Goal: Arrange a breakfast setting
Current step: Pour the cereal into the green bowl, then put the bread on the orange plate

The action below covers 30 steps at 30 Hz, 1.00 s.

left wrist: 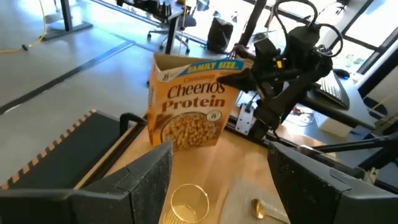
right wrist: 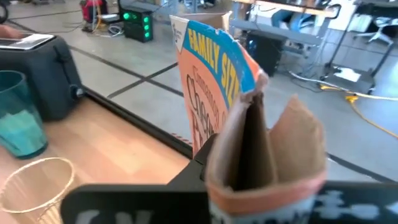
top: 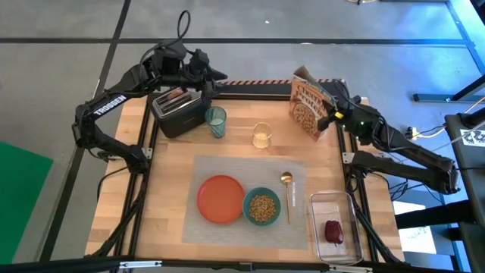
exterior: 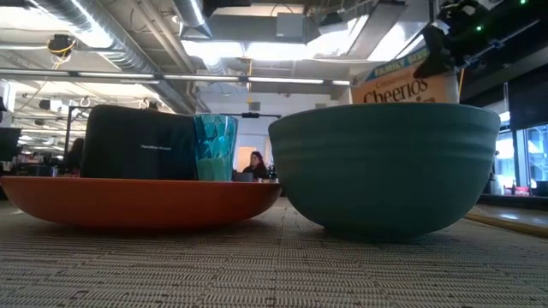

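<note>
Landmark: grey placemat [top: 227, 176], middle of table.

- Left gripper [top: 206, 76]: beyond placemat's far-left corner, over black toaster [top: 178, 112]; fingers apart, empty, held high, pointing sideways toward cereal box.
- Green cup [top: 217, 121]: just past mat's far edge, beside toaster.
- Orange plate [top: 220, 199], teal bowl [top: 261, 206] with cereal, gold spoon [top: 286, 193]: on mat, in row.
- Right gripper [top: 331, 116]: past far-right corner, jaws clamped on cereal box [top: 306, 105], holding top flap.
- Dark red fruit [top: 333, 231]: in clear tub [top: 318, 205] right of mat, not yet served.
</note>
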Motion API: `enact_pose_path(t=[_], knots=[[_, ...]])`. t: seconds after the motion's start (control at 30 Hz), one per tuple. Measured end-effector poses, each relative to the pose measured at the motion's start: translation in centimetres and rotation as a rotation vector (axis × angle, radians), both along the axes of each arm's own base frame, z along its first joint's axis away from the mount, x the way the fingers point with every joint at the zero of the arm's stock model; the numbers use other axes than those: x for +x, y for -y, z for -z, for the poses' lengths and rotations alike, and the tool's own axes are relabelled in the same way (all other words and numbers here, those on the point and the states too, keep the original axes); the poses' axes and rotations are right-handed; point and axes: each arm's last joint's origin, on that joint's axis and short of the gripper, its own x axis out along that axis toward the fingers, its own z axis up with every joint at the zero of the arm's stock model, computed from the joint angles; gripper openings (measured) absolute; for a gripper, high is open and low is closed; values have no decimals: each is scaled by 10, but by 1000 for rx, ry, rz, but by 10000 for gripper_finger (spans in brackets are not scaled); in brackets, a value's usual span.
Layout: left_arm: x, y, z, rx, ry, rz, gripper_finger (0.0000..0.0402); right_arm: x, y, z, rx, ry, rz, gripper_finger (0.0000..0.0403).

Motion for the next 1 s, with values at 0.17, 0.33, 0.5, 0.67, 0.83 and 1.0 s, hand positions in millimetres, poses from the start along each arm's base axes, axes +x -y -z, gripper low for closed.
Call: enact_pose_path(t=[0.17,0.33,0.5,0.67,0.83,1.0], knots=[[1,1,1,1,-6,-9,258,-2,-1,1,-8,-18,2,16],[3,8,6,-15,-57,-7,258,-3,-2,6,46,-34,10,71],[5,20,14,6,-169,-40,258,-4,-2,8,60,-42,10,139],[7,30,19,13,-229,-34,258,-7,-4,-5,42,-5,10,192],[8,35,21,11,-260,-38,258,-12,-6,-33,-5,61,5,225],[6,36,24,12,-301,-90,258,-19,-10,-59,-55,117,-1,238]])
